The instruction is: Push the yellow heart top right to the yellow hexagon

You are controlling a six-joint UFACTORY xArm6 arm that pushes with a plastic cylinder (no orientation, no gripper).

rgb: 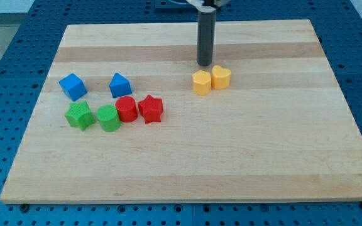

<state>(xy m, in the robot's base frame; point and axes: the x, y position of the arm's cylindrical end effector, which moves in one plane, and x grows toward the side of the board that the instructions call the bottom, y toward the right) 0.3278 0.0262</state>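
Looking at the board, this one seems pretty much wrapped up. The yellow heart (221, 76) is sitting touching the yellow hexagon (201, 82), on its right side and a bit toward the view's top, so basically top right of it like the task wants. Both sit right of centre on the wooden board (244, 163). My tip (205, 64) is just behind the pair, low down by the gap between them, near but not obviously touching either. No claw here, it's just a plain rod, so nothing to be apart or together. What's left, I'd guess: maybe a tiny nudge if the heart should sit higher, otherwise back off. Off to the view's left, well apart: two blue blocks (73, 86) (119, 84), green star (79, 115), green round block (109, 117), red round block (127, 108), red star (150, 108)
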